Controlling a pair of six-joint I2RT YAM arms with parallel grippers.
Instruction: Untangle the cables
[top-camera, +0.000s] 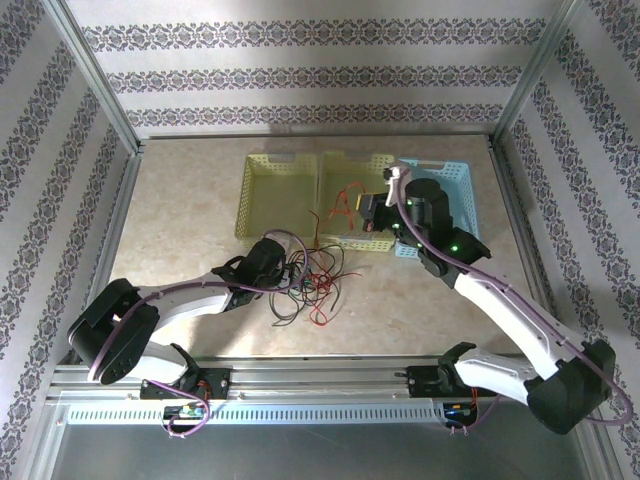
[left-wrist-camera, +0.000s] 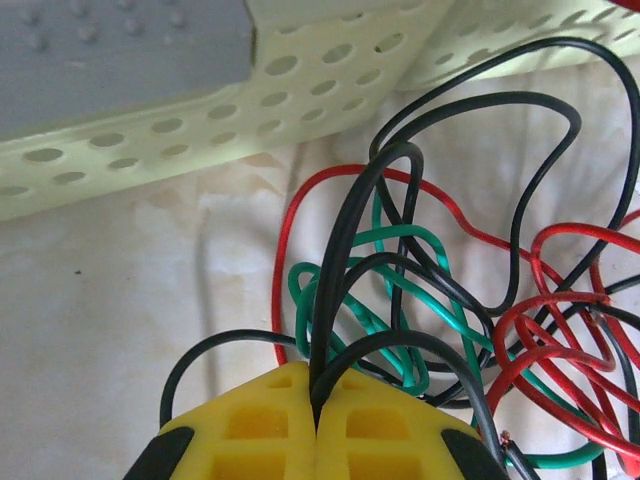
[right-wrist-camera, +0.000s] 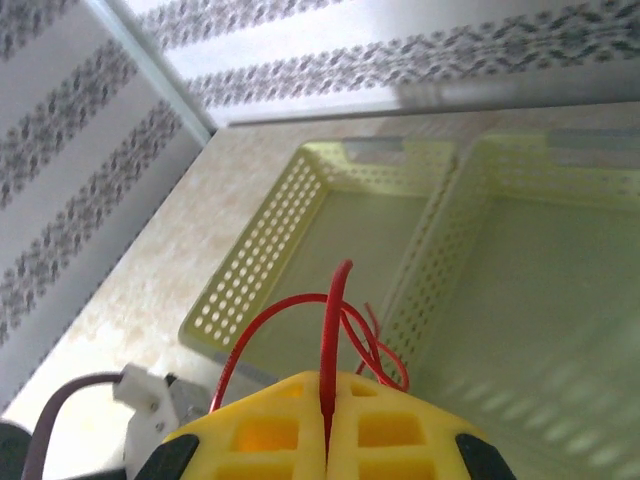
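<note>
While cables (left-wrist-camera: 336, 255) lie tangled, each end effector (left-wrist-camera: 317, 425) (right-wrist-camera: 325, 425) pinches one.

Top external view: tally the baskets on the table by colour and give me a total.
Yellow: 2 (left yellow basket, middle yellow basket)
Blue: 1 (blue basket)
Total: 3 baskets

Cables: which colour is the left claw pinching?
A black cable; it rises from between the left gripper's shut fingers. Green cable and red cable lie loose beside it.
</note>
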